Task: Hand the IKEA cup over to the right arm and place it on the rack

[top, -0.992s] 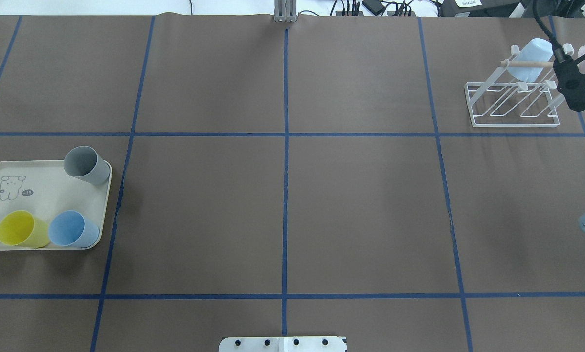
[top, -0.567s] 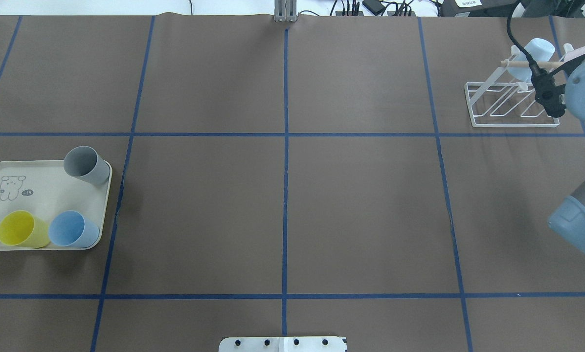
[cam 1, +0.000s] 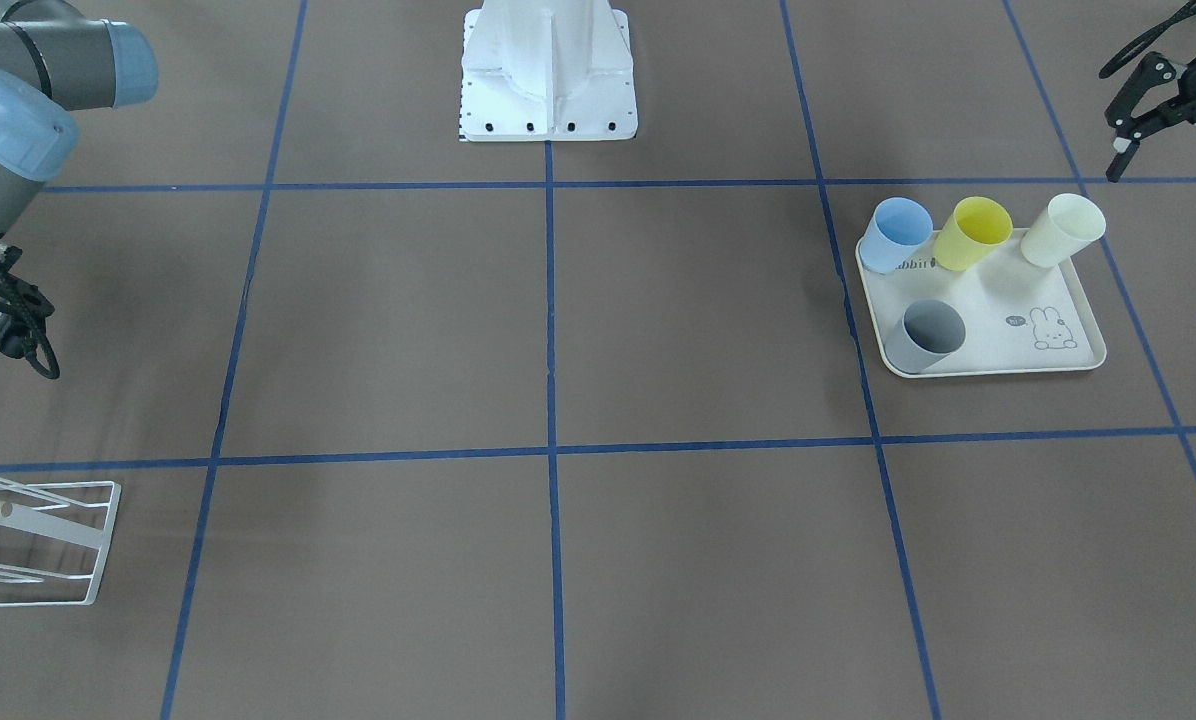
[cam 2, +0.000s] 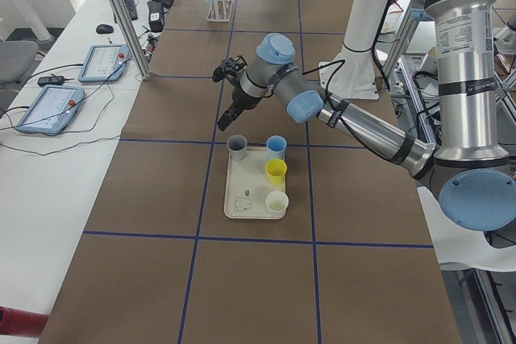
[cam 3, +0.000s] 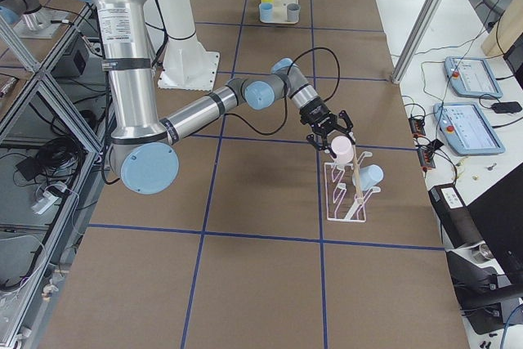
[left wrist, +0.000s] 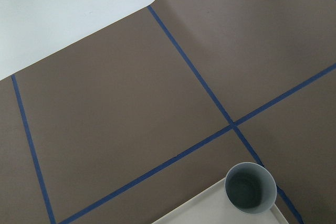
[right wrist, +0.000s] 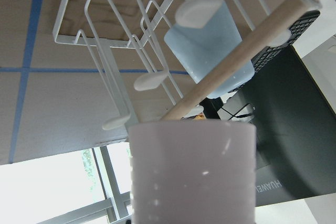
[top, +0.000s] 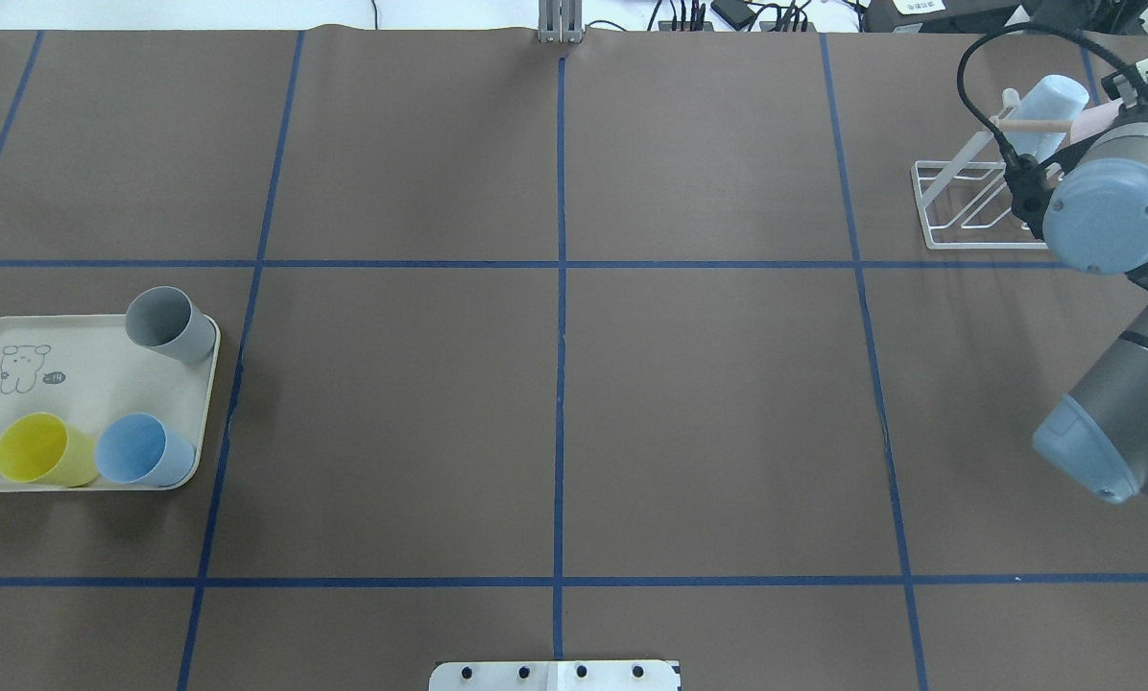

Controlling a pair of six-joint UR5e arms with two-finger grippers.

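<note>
Rack [cam 1: 53, 530] cut by front view's edge, pink cup [right wrist: 191, 171] cropped in wrist view

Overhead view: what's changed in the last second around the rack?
The right arm has swung in over the rack, carrying the pink cup in its hand leftward in this view. The light-blue cup on the rack and the tray with its cups stayed put.

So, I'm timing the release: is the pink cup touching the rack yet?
Cannot tell. In the right wrist view the top of the pink cup overlaps the rack, showing neither gap nor contact; other views are too small.
</note>
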